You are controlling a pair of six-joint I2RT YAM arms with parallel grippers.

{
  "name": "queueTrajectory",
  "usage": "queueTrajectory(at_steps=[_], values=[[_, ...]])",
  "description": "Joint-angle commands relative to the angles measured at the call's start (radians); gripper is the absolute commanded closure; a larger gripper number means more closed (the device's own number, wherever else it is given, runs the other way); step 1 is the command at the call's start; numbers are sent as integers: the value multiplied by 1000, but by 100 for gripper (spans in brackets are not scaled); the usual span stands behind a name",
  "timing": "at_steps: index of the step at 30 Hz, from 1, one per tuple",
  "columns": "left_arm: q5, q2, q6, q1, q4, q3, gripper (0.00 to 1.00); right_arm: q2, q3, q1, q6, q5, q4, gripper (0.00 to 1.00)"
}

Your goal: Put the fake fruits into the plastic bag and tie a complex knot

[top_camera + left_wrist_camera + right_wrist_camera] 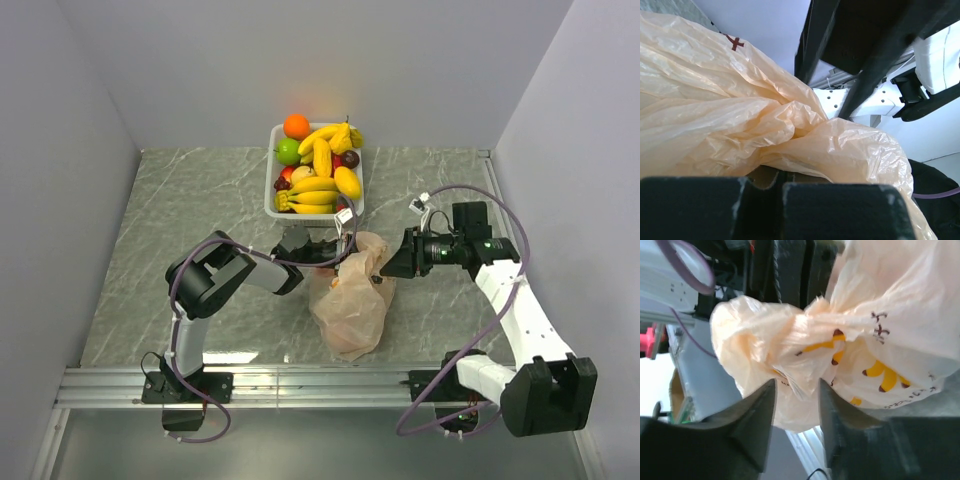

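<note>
The peach plastic bag [352, 300] lies bulging on the table's middle, its top gathered into a twisted bunch [812, 310]; I cannot tell whether that is a knot. Yellow shapes with dark tips [880, 372] show at the plastic. My left gripper [333, 255] is at the bag's upper left, shut on the plastic bag [790, 130]. Its fingers [830, 210] are pressed together under the crinkled film. My right gripper [796, 390] stands open at the bag's upper right [397, 258], with the plastic just beyond its fingertips. Fake fruits [320, 165] fill the tray behind.
A white tray [270, 196] at the back centre holds bananas, an orange [296, 126], a green lime [288, 151] and dark plums. Grey walls close in the marble table [170, 230] on three sides. An aluminium rail [300, 385] runs along the near edge.
</note>
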Motion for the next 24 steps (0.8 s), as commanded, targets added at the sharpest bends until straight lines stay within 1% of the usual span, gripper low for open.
queueTrajectory(at_steps=[1,2,3,4,5,6,8,9,10,12,13,15,16,17,19,21,23,24], values=[[3,-41,35,-10,303,4,99,18,-46,4,100,-49,65,62],[6,-41,35,-10,307,5,99,29,-51,4,114,-60,84,65],[10,-38,37,-13,312,7,99,54,-66,7,139,-60,147,68],[13,-38,37,-16,315,8,99,64,-71,10,183,-62,173,74],[17,-34,37,-19,314,13,99,92,-72,19,202,-71,193,75],[18,-33,38,-22,314,18,99,103,-79,25,223,-75,249,76],[18,-28,38,-22,317,19,99,127,-80,37,301,-81,320,81],[23,-21,32,-25,326,21,99,134,-79,42,335,-81,399,81],[24,-18,29,-27,332,22,100,137,-74,45,384,-83,429,81],[24,-13,26,-25,333,22,99,155,-51,56,418,-82,472,79],[24,-13,26,-27,333,22,99,161,-42,60,429,-77,488,75],[24,-14,29,-24,338,25,99,175,-33,83,439,-75,500,72],[17,-14,32,-25,335,25,99,180,-34,93,443,-66,503,68],[15,-13,33,-24,333,31,99,186,-37,105,449,-65,509,67],[0,-5,32,-25,329,36,100,186,-63,149,491,-37,567,63],[-14,7,35,-25,332,50,100,186,-86,183,527,-17,641,62],[-16,10,40,-24,320,64,100,190,-82,205,516,-12,621,59],[-17,7,43,-24,318,64,99,190,-60,202,443,-12,527,57]])
